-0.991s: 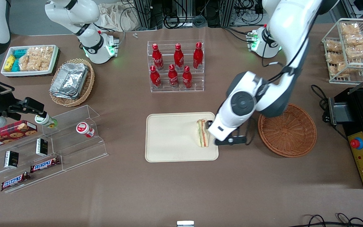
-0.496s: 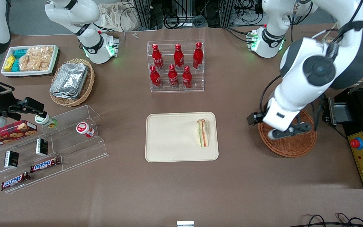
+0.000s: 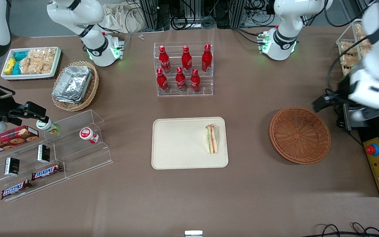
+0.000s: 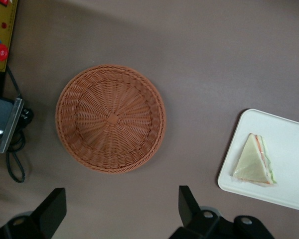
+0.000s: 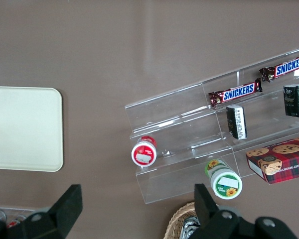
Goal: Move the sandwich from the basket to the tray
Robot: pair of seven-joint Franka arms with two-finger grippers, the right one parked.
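Note:
The sandwich [image 3: 212,138] lies on the cream tray [image 3: 176,144], near the tray edge that faces the basket. It also shows in the left wrist view [image 4: 254,162] on the tray [image 4: 291,144]. The round reddish-brown basket [image 3: 299,135] is empty, as the left wrist view [image 4: 111,118] also shows. My left gripper [image 3: 339,110] is open and empty. It hangs high above the table, beside the basket toward the working arm's end, over the black appliance's edge. Its fingers [image 4: 52,209] stand wide apart with nothing between them.
A black appliance with a yellow panel and red button [image 3: 373,149] stands beside the basket. A wire rack of snack packets [image 3: 364,49] is farther back. A rack of red bottles [image 3: 183,69] stands farther from the camera than the tray. Acrylic shelves [image 3: 51,154] lie toward the parked arm's end.
My gripper was at the sandwich on the tray, then drew away over the basket, and now is raised past it toward the working arm's end. The sandwich stays on the tray.

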